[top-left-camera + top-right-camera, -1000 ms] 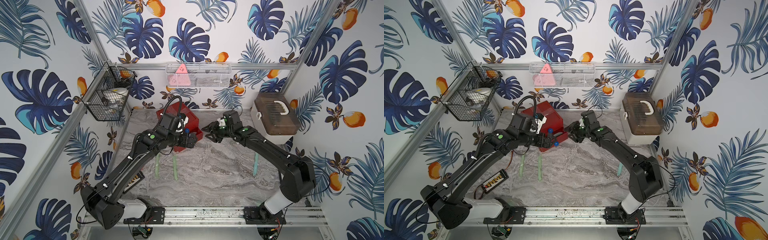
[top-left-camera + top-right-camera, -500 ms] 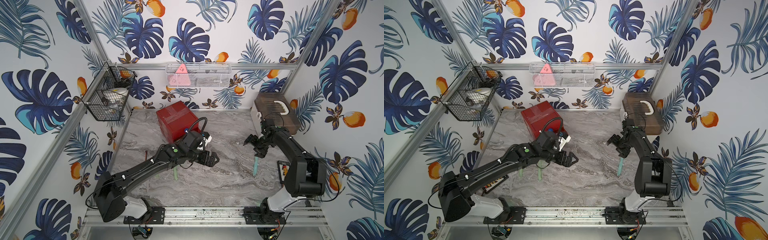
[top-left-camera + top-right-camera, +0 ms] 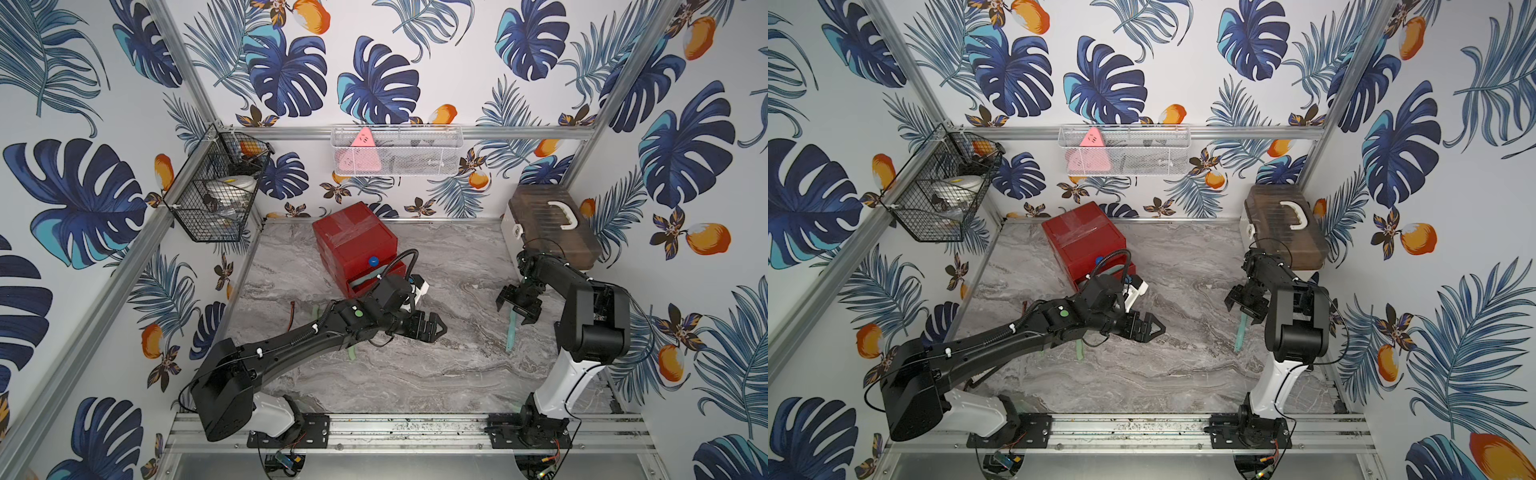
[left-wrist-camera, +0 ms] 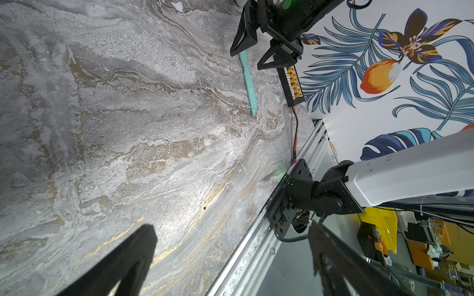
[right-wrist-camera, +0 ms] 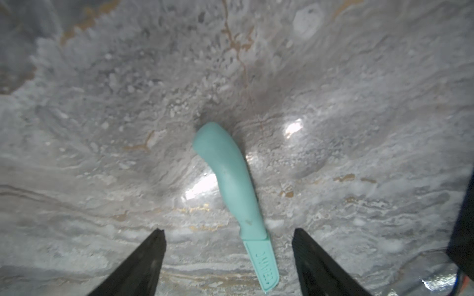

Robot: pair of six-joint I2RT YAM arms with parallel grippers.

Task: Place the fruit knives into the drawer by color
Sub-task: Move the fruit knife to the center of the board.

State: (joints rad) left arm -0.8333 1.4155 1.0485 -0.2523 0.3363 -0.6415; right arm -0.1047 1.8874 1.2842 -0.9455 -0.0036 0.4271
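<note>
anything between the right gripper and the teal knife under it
Nothing visible. The right gripper hangs open over the teal knife, which lies flat on the bare table, in line with the gap between the fingers and touching neither.

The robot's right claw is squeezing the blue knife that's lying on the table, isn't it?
Not squeezing. The right gripper hangs open over the teal-blue knife, which lies on the table between its two fingers with a gap on each side. The right wrist view shows it.
</note>
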